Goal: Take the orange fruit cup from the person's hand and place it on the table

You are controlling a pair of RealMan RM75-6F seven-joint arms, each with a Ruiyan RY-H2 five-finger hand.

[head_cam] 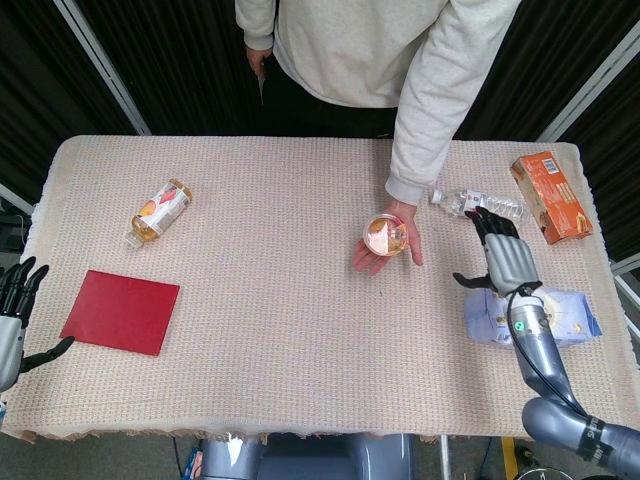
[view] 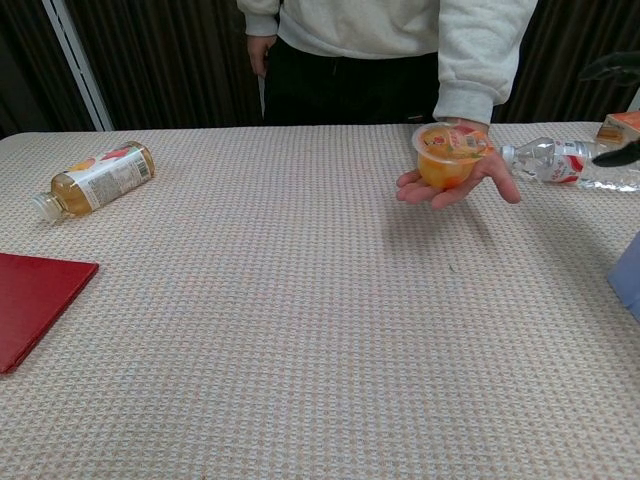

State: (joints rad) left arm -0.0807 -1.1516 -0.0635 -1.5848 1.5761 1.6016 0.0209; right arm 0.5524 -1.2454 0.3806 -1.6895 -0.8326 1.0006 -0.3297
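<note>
The orange fruit cup [head_cam: 385, 235] [view: 449, 157], a clear tub with orange pieces, rests on the person's open palm [head_cam: 378, 252] [view: 452, 183] above the middle right of the table. My right hand [head_cam: 502, 257] is raised to the right of it, fingers spread, holding nothing; only dark fingertips [view: 612, 68] show at the chest view's right edge. My left hand [head_cam: 12, 315] hangs open off the table's left edge, far from the cup.
A water bottle [head_cam: 480, 208] lies just beyond my right hand, an orange box [head_cam: 550, 196] at the far right, a blue-white bag [head_cam: 532, 316] under my right forearm. A juice bottle [head_cam: 159, 211] and a red booklet [head_cam: 121, 311] lie at the left.
</note>
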